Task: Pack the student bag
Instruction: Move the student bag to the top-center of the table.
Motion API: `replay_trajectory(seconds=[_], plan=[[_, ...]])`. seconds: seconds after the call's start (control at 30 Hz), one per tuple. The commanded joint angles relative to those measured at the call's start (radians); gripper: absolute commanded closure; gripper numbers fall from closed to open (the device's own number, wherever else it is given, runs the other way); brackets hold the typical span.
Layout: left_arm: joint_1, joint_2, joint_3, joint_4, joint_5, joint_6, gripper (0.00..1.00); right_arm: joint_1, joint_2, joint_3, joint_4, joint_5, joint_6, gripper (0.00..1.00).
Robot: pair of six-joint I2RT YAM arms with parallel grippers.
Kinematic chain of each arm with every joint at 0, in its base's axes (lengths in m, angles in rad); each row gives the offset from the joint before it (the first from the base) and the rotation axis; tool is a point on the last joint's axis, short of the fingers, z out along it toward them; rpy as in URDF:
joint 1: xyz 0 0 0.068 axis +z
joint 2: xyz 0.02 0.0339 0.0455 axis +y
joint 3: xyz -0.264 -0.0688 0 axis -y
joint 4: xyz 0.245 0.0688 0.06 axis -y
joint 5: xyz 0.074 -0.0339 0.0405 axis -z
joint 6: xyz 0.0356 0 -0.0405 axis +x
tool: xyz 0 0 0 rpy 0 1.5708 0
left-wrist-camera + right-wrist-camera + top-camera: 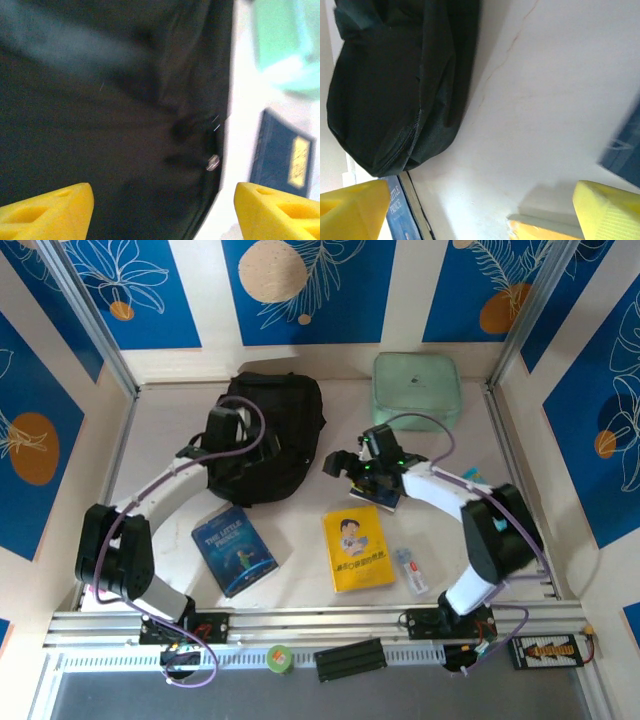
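Observation:
The student bag (265, 435), a black soft backpack, lies at the back centre-left of the table. My left gripper (232, 430) hovers over its left half, open. In the left wrist view the black fabric (110, 110) spreads under the yellow fingers (50, 210), with a small silver zipper pull (213, 162) near the bag's edge; nothing sits between the jaws. My right gripper (350, 465) stands open to the right of the bag, over bare table. The right wrist view shows the bag's zippered end (395, 85) up left and nothing between the fingertips (610, 210).
A mint-green zip case (417, 390) sits at the back right. A blue book (233, 548) and a yellow book (358, 547) lie near the front. A small dark blue book (378, 495) lies under the right wrist. A small tube (410, 568) lies beside the yellow book.

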Motion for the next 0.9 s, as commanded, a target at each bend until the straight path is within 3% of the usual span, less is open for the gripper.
replay_trajectory(seconds=[0.0, 0.33, 0.4, 0.63, 0.87], plan=[[-0.009, 0.005, -0.078, -0.033, 0.027, -0.014, 0.37, 0.056, 0.081, 0.099, 0.011, -0.039, 0.075, 0.1], [-0.141, 0.036, -0.243, 0.017, -0.022, -0.01, 0.69, 0.03, 0.26, 0.278, -0.044, -0.029, 0.113, 0.26], [-0.178, 0.047, -0.28, 0.046, -0.044, 0.002, 0.7, 0.018, 0.294, 0.308, -0.059, -0.03, 0.097, 0.29], [-0.271, 0.087, -0.308, 0.076, -0.114, 0.073, 0.7, -0.013, 0.347, 0.332, -0.114, -0.023, 0.035, 0.52], [-0.282, 0.099, -0.261, 0.074, -0.104, 0.119, 0.69, -0.061, 0.275, 0.172, -0.045, -0.026, 0.053, 0.54]])
